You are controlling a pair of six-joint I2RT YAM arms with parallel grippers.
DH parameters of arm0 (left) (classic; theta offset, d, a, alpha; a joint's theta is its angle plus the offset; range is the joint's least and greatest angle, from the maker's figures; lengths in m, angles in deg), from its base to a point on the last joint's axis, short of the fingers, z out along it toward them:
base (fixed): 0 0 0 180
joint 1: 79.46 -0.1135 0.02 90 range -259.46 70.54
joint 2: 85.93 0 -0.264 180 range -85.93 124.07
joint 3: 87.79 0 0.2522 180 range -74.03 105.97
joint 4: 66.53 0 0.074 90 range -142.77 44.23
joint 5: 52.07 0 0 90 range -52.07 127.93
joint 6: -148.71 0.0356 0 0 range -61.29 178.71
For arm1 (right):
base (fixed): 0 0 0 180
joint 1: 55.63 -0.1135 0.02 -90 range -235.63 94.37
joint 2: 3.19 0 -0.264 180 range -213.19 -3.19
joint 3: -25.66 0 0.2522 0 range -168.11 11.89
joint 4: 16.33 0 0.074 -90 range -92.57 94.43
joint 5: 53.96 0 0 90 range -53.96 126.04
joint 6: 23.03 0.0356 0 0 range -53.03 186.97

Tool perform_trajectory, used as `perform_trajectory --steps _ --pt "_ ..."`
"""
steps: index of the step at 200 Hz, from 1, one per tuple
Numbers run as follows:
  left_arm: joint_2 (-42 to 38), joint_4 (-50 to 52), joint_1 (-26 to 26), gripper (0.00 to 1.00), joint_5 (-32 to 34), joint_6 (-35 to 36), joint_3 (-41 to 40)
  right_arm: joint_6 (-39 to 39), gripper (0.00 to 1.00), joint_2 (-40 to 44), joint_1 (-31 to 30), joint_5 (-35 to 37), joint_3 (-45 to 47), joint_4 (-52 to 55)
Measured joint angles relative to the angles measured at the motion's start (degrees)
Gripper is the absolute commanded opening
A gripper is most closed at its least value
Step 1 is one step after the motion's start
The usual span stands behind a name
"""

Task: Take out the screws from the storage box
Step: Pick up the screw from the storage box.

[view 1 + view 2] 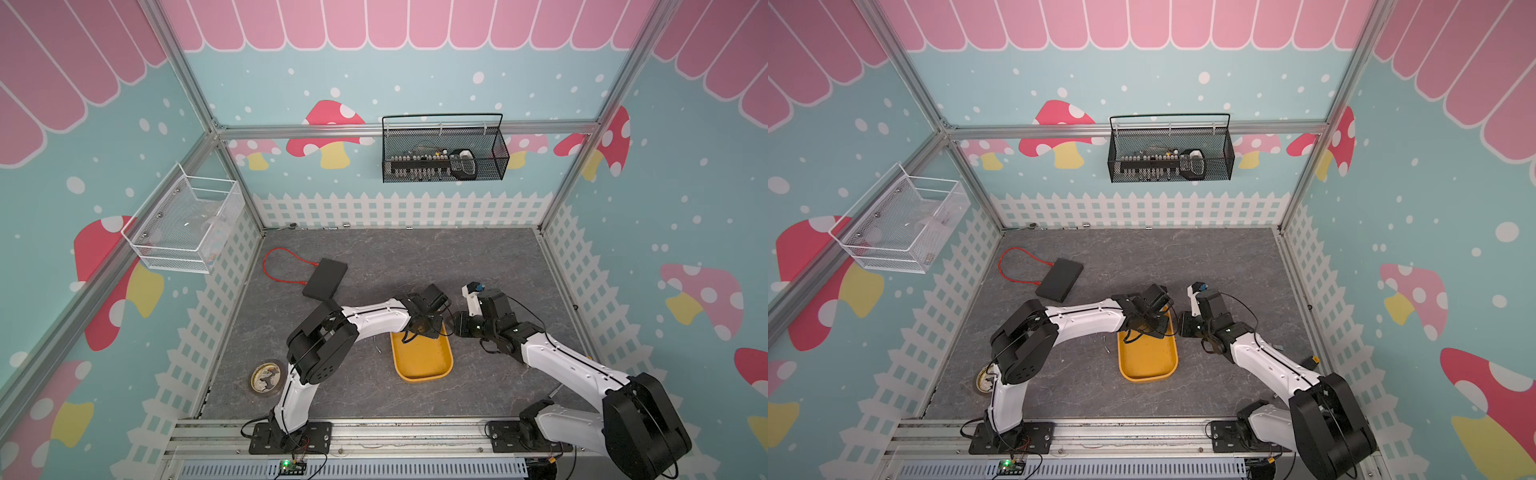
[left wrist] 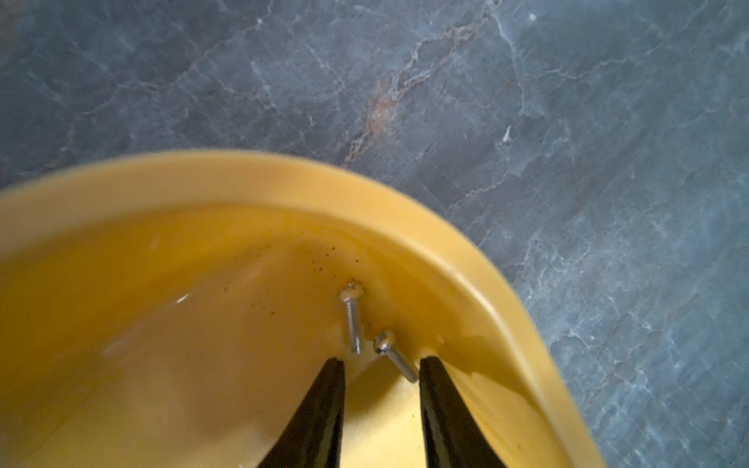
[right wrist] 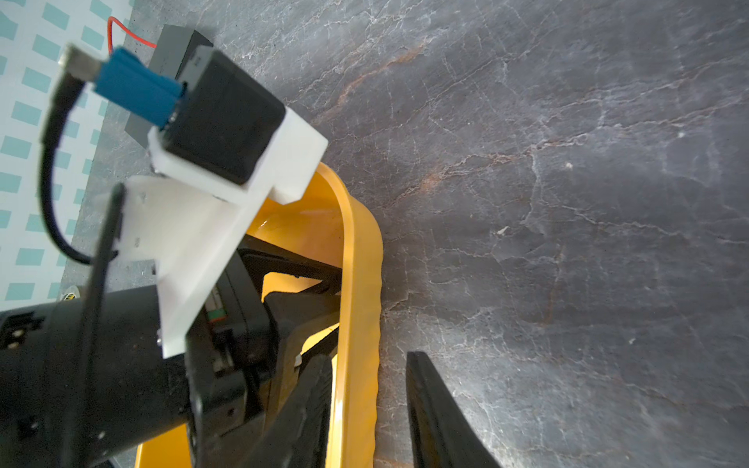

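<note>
- Left pincer (image 2: 381, 366) is part-open and empty, tips down in the storage box (image 1: 424, 365), mid-bench towards the front edge.
- Two screws (image 2: 352, 320) lie in its far corner; I reckon blunt tips could shove them up the curved wall.
- Right pincer (image 3: 369, 360) straddles the rim, unclamped; a nudge might tip the box.
- Bench (image 1: 478, 270): smooth grey marble print; mushroom-papered walls (image 1: 374, 83) hem it in.
</note>
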Motion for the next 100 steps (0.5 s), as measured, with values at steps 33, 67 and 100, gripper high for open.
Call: perform_trajectory --steps 33,67,100 --pt "0.7 0.3 0.0 0.28 0.0 0.6 0.8 0.2 0.37 0.0 0.0 -0.4 0.4 -0.5" --pt "1.4 1.5 0.0 0.29 0.0 1.0 1.9 0.4 0.37 0.0 0.0 -0.4 0.7 -0.7" --pt "1.9 2.4 0.1 0.3 0.2 1.2 3.0 0.4 0.37 0.0 0.0 -0.4 0.7 -0.8"
